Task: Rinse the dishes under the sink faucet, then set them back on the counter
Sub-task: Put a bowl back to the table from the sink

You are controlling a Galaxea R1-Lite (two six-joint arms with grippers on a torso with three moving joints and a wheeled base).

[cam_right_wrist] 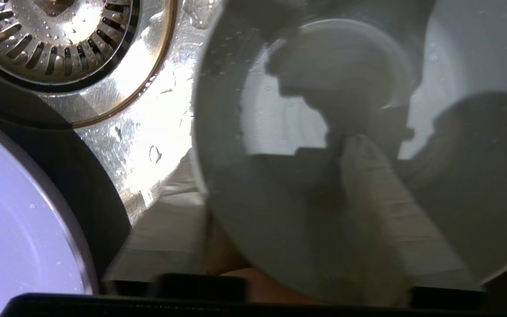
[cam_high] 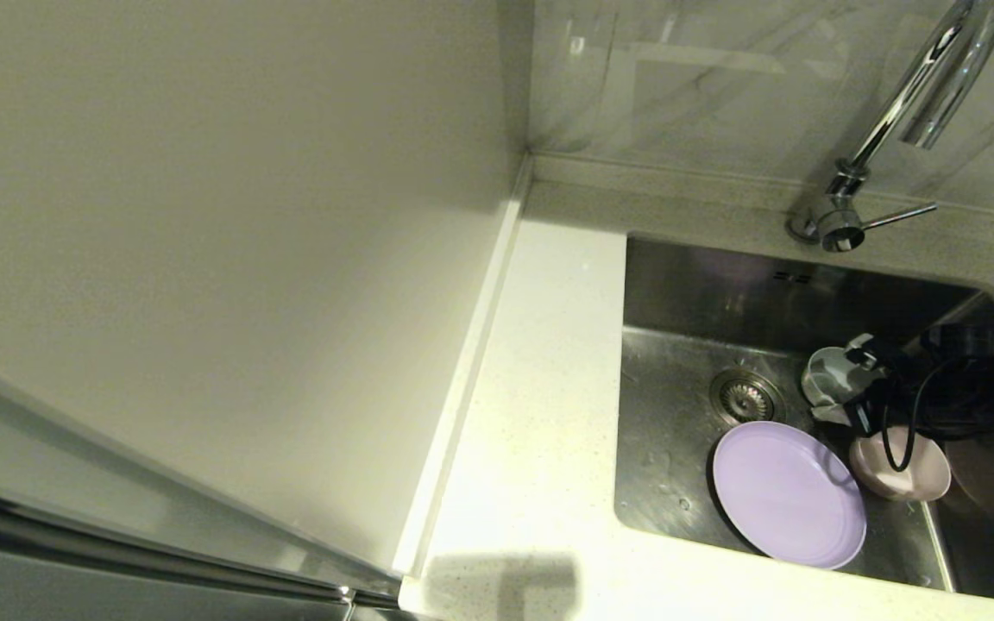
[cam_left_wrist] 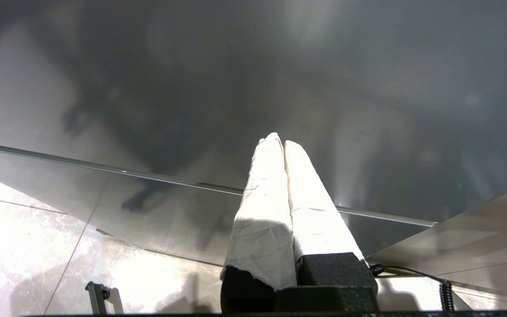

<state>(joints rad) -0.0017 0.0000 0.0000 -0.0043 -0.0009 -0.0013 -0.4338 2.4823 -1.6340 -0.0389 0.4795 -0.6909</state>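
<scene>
The right gripper (cam_right_wrist: 288, 189), with pale wrapped fingers (cam_right_wrist: 381, 193), is closing on the wall of the small pale blue-grey bowl (cam_right_wrist: 306, 110): one finger lies inside the bowl and the other runs outside beneath the rim. In the head view this gripper (cam_high: 842, 392) is closing on the same bowl (cam_high: 825, 379), low in the rectangular stainless steel sink (cam_high: 678, 293), just beside the round metal drain strainer (cam_high: 745, 395). The bowl holds nothing that shows.

Just beside it, nearer the robot, the small pale pink bowl (cam_high: 901, 470) rests on the sink floor with the arm's black cable looping over it. The wide flat lilac round plate (cam_high: 789, 493) lies on the sink floor, touching or nearly touching the pink bowl, its surface bare apart from a few droplets. The sink floor is wet around the strainer.

The tall chrome gooseneck faucet (cam_high: 902, 112) stands behind the sink, its thin side lever (cam_high: 898, 216) pointing to the right; no water runs from the spout. The white speckled counter (cam_high: 540, 414) lies to the left of the sink.

The left gripper (cam_left_wrist: 283, 145), its white wrapped fingers pressed together and holding nothing, is parked low near a tiled floor.

No writing or labels can be read.
</scene>
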